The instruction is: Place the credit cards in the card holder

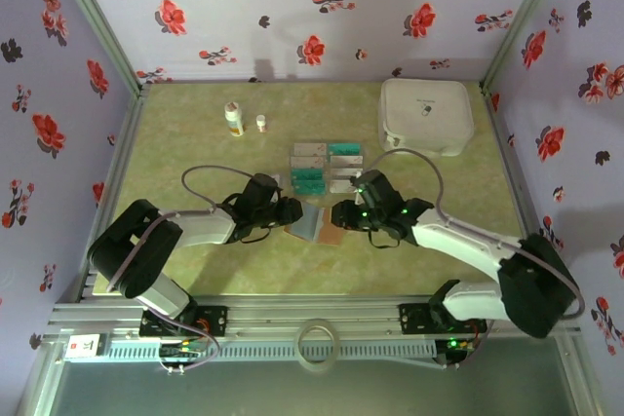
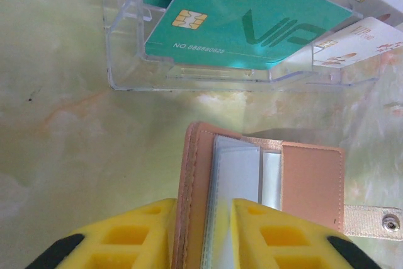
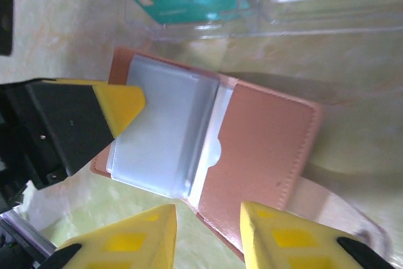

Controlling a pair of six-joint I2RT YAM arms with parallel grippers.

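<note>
- the card holder [image 1: 320, 227] lies opened on the table just in front of the clear tray [image 2: 123, 48], on the tray's side nearest the arm bases, close to it but not touching.
- its see-through sleeves [image 3: 164, 130] rest over one half, and the other half shows bare pinkish-brown cover. a snap strap [image 2: 378, 222] sticks out from the bare half.
- left gripper [image 2: 203, 212]: jaws clenched on the holder, pinching the sleeve-side cover and the sleeves together. one yellow fingertip [image 3: 119, 102] presses on top of the sleeves.
- right gripper [image 3: 208, 211]: jaws released and partly apart, poised over the holder's edge by the fold, on the side away from the tray. one finger is above the bare cover and the other is just off the sleeves.
- the credit cards sit inside the tray. a teal card [image 2: 245, 20] with a gold chip leans in the compartment facing the holder, and pale cards [image 2: 368, 39] fill the compartment beside it.
- a white rounded case [image 1: 424, 116] sits beyond the tray's right end, well apart from it.
- two small bottles [image 1: 234, 119] stand off the tray's left end, toward the back wall.
</note>
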